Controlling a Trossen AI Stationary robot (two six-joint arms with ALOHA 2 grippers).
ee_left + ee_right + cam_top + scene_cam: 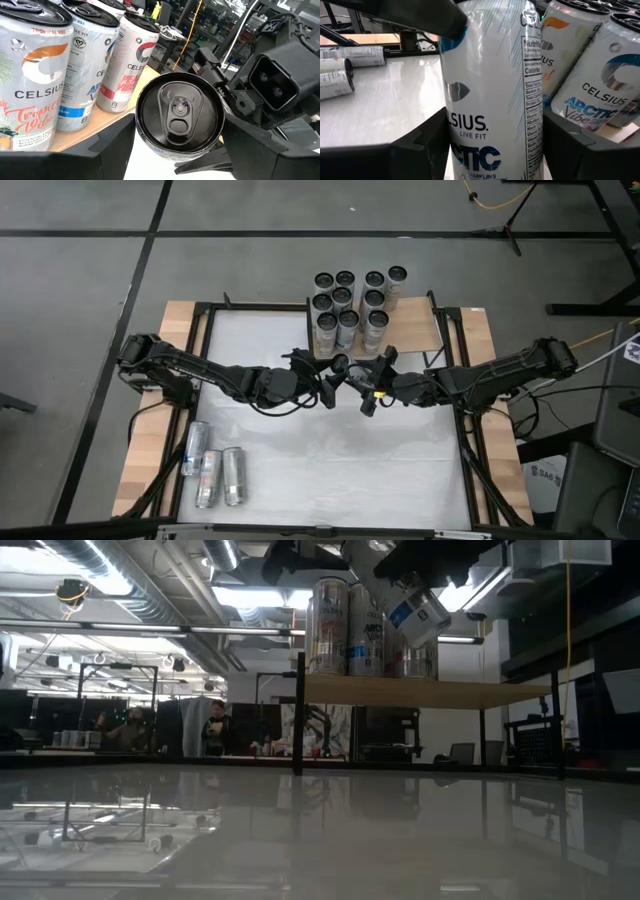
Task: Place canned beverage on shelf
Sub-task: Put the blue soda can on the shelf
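A white and blue Celsius can (490, 100) hangs high above the table, just in front of the shelf (415, 330), and both grippers are shut on it. My left gripper (177, 145) reaches in from the table's left. My right gripper (495, 150) comes from the table's right. They meet over the table's middle, around the can (342, 368). In the low view the can (418, 612) is tilted, next to the cans standing on the shelf board (420, 692). Several cans (350, 305) stand upright on the shelf's left part. My left gripper pinches the can between its two fingers just under the top rim (142, 137), coming about level from the table's left; one finger (420, 15) lies across the can's upper wall. My right gripper pinches the can's body lower down (455, 125) between its two fingers, coming from the table's right and slanting a little down. The can is tilted and lifted clear of the table.
Three more cans (212, 470) lie on their sides at the table's near left. The shelf's right part (420, 325) is bare board. Black posts (298, 710) carry the shelf. People stand in the room beyond the table (215, 730).
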